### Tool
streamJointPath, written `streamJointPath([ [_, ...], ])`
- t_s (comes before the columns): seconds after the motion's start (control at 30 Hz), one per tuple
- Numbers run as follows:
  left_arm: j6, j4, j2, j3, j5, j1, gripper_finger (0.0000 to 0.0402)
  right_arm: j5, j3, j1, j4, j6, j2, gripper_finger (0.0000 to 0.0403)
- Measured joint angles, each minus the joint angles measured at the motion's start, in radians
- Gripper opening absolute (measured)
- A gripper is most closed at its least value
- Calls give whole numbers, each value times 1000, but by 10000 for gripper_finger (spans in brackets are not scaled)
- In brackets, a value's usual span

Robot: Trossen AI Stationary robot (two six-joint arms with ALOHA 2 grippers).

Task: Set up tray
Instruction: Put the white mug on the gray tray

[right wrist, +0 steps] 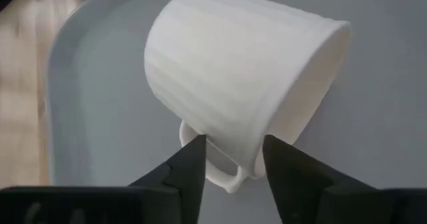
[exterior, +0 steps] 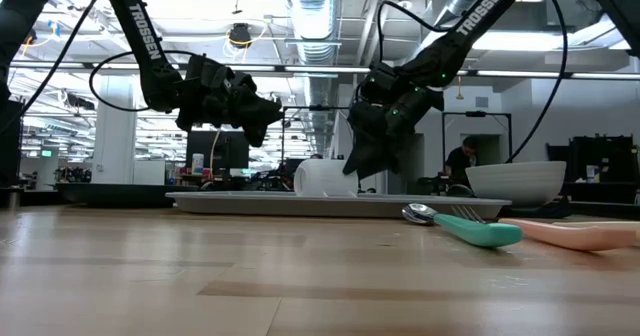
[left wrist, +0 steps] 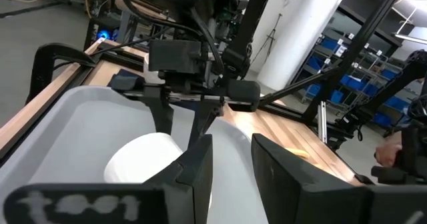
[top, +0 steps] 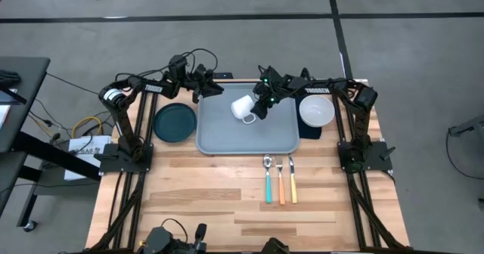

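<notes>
The light blue-grey tray (top: 249, 137) lies at the table's far edge. A white mug (top: 242, 105) lies on its side on the tray's far part, its handle (top: 248, 119) pointing toward the near edge. My right gripper (right wrist: 233, 161) reaches down to the mug from the right and is closing on it; it also shows in the high view (top: 259, 112). My left gripper (top: 218, 90) (exterior: 255, 111) hovers above the tray's far left corner, slightly open and holding nothing. In the low view it hangs well above the tray. My right gripper has the mug's handle (right wrist: 230, 179) between its two fingers, slanting down from above and from the table's right. One finger (right wrist: 193, 161) covers the handle's end toward the mug's base, the other (right wrist: 283, 164) stands by the rim. The mug's side (exterior: 325, 181) rests on the tray.
A round dark teal plate (top: 175, 122) lies left of the tray. A white bowl (top: 316, 110) sits on a dark navy napkin (top: 310, 130) to the tray's right. A teal spoon (top: 268, 180), an orange fork and another utensil (top: 292, 180) lie near the tray's near edge.
</notes>
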Motion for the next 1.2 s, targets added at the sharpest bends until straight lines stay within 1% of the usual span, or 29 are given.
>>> streamJointPath([
  [0.23,0,0,0,0,0,0,91,-42,2,-2,-1,-1,-1,62],
  [0.37,0,0,0,0,0,0,91,-71,15,-6,-1,-1,-1,32],
  [0.5,0,0,0,0,0,0,91,-72,45,-6,-32,-3,-1,6],
  [0.63,0,0,0,0,0,0,91,-72,92,-4,-97,-19,-1,8],
  [0.73,-1,0,0,0,0,0,91,-72,144,2,-179,-35,-2,9],
  [0.93,-2,0,0,0,-3,0,91,-62,295,14,-462,-95,-2,4],
  [1.0,-2,0,0,0,-9,0,91,-25,348,22,-566,-119,-2,5],
  [1.13,-2,0,0,0,-20,-4,91,126,440,45,-755,-139,-2,2],
  [1.2,-2,0,0,0,-20,-8,91,183,471,56,-821,-149,-2,2],
])
